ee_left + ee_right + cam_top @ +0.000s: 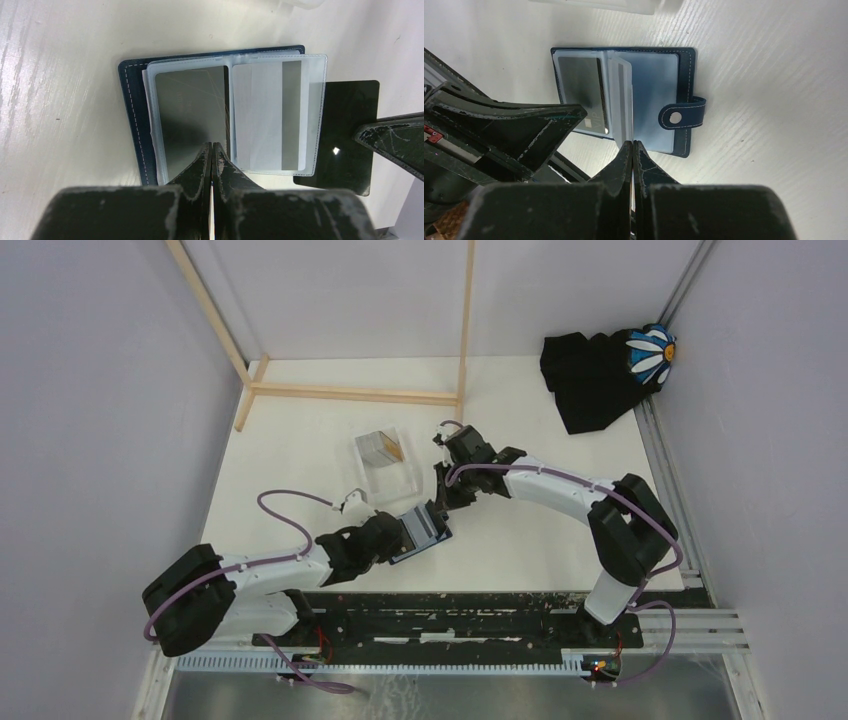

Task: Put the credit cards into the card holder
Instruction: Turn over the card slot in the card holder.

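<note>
The navy card holder (428, 531) lies open on the table, its clear pockets facing up. A silvery card (190, 112) sits in one pocket. My left gripper (407, 533) is shut, and its tips (211, 146) press on that page. My right gripper (441, 498) is shut on a dark credit card (350, 135), which is partly behind the raised middle sleeve (267, 115). In the right wrist view this card is edge-on between the tips (632, 144), below the sleeve (621, 95), with the snap tab (676, 117) at the right. More cards (381, 447) stand in the clear box (392, 468).
A wooden frame (350, 392) lies at the back of the table. A black cloth (590, 375) with a daisy-print item (650, 352) sits at the back right. Grey walls close in both sides. The left gripper's body (514, 125) sits close beside my right fingers.
</note>
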Robot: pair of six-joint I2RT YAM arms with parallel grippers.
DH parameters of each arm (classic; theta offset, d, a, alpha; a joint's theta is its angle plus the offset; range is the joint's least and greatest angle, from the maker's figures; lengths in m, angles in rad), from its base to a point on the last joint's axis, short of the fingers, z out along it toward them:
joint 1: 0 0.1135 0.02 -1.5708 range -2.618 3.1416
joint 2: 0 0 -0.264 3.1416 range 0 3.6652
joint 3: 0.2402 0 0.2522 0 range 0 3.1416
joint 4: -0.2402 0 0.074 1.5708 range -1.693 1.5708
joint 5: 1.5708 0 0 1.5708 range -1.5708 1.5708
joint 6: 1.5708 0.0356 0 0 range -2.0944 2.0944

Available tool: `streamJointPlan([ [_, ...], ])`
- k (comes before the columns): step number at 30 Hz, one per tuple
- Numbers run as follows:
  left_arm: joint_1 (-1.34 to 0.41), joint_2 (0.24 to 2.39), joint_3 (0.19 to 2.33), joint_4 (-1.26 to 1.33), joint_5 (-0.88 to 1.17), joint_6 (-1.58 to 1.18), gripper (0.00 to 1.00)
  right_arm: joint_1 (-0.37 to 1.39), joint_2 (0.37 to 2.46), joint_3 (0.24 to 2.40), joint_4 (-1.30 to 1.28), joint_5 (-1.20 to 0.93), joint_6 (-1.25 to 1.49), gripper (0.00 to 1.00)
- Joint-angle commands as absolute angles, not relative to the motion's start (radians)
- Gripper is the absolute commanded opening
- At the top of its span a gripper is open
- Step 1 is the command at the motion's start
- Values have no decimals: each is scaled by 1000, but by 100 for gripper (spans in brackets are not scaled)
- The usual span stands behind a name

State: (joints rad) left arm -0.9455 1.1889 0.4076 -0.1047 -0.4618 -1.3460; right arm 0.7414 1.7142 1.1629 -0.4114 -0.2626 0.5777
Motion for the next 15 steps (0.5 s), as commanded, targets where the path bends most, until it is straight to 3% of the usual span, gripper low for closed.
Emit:
streamJointPlan([
  [1, -957, 1196, 450, -121, -499, -1388, 3, 761, 1688, 1192, -366, -281, 590, 1],
  [15, -979, 1142, 474, -224, -545, -1423, 3, 811, 1711, 1221, -348, -287, 601, 1],
])
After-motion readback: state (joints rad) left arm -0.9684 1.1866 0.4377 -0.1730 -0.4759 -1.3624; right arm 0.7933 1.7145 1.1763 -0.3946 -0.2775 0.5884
